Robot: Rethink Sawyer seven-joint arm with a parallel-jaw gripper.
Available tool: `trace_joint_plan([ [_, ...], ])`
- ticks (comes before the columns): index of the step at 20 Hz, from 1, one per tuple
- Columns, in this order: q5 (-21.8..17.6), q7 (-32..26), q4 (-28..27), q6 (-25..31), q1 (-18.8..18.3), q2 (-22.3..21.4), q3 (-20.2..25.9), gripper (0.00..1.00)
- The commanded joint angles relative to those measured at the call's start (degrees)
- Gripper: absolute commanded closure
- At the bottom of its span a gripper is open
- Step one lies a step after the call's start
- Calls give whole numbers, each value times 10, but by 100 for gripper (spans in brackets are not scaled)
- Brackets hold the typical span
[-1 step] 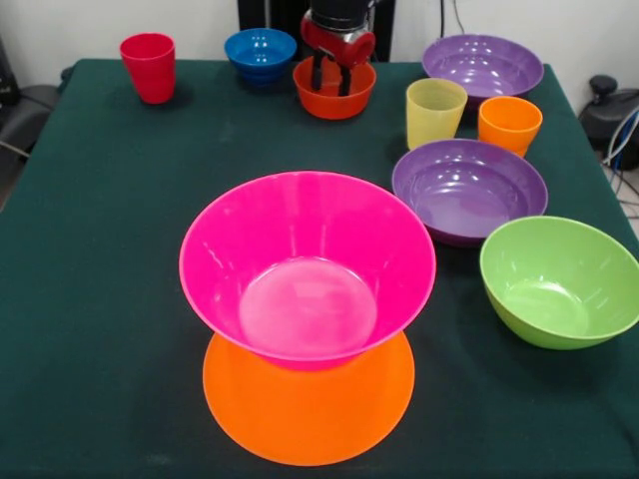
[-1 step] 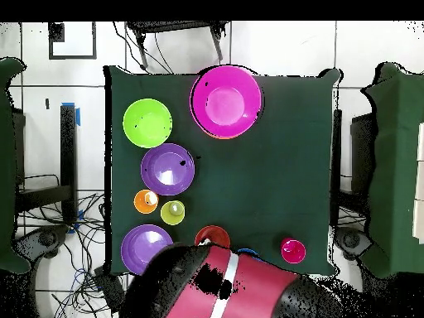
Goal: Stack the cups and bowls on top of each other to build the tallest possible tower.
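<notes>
Though glossy, tower [image 1: 308, 329] only two-bowled.

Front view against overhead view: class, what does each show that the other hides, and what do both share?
Only the front view shows the tool reaching into the small red-orange bowl and the whole blue bowl. Only the overhead view shows the arm from above, covering those bowls. Both show the pink bowl on the upturned orange bowl.

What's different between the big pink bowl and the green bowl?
The pink bowl is wider than the green bowl. The pink bowl sits raised on an upturned orange bowl; the green bowl rests directly on the table. The pink bowl is central, the green bowl near the table's edge. Both are upright, glossy and empty.
</notes>
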Motion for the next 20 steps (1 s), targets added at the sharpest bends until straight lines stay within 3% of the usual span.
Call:
trace_joint_plan([
  [1, -3, -28, -188, 64, -34, 43, 39, 0],
  [20, -146, -67, -285, 200, -107, -17, 85, 0],
])
